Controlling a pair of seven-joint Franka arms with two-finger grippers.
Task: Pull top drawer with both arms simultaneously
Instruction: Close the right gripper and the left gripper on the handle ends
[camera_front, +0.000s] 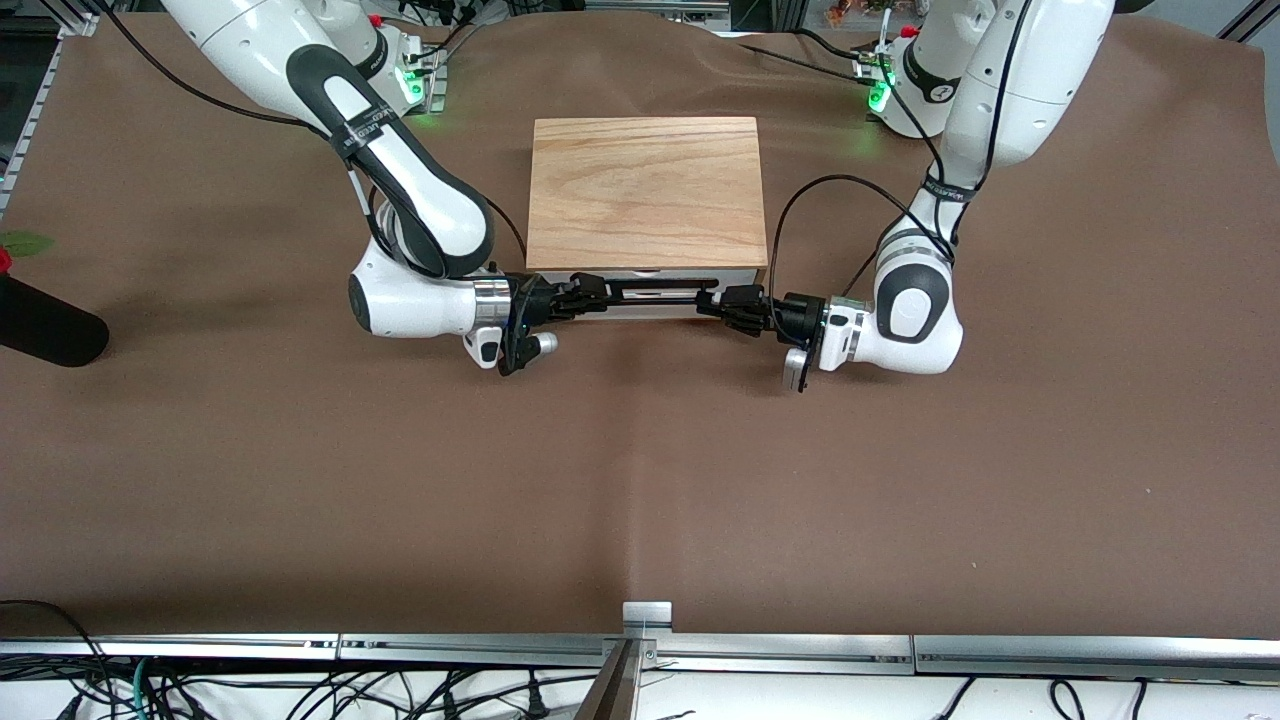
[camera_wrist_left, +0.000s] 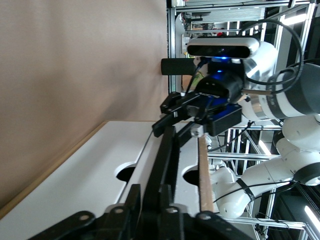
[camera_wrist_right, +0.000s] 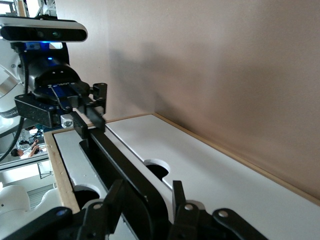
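- I take the wooden box (camera_front: 646, 195) as my landmark: it sits on the brown counter (camera_front: 640, 480) between the 2 arm bases, its oak-grain lid facing up and its white fronts turned toward the front camera.
- The top drawer (camera_front: 655, 276) shows as a thin white strip just under the lid's front edge. It looks barely out of the box, if at all, so I judge the pull has hardly begun.
- The black bar handle (camera_front: 655, 291) runs across that front, and both claws are on it, 1 at each end.
- My right claw (camera_front: 588, 294) reaches in level from the right arm's end of the box. In the right wrist view its fingers (camera_wrist_right: 182, 212) sit on either side of the bar (camera_wrist_right: 117, 167), still closing onto it.
- My left claw (camera_front: 728, 300) reaches in from the left arm's end of the box. In the left wrist view its fingers (camera_wrist_left: 132, 200) pinch the bar (camera_wrist_left: 162, 162).
- Each wrist view also shows the other arm's claw at the bar's farther end, plus 2 white fronts with semicircular notches, so the box has a second drawer beside the handled 1.
- Step in hand, as I read it: the right grasp is still closing and the pull is due after that.
- Next I need both arms drawing straight out from the box's front at the same rate, keeping the bar parallel to that front. If 1 side leads, I expect the tray to skew and bind, or the whole box to slide on the counter.
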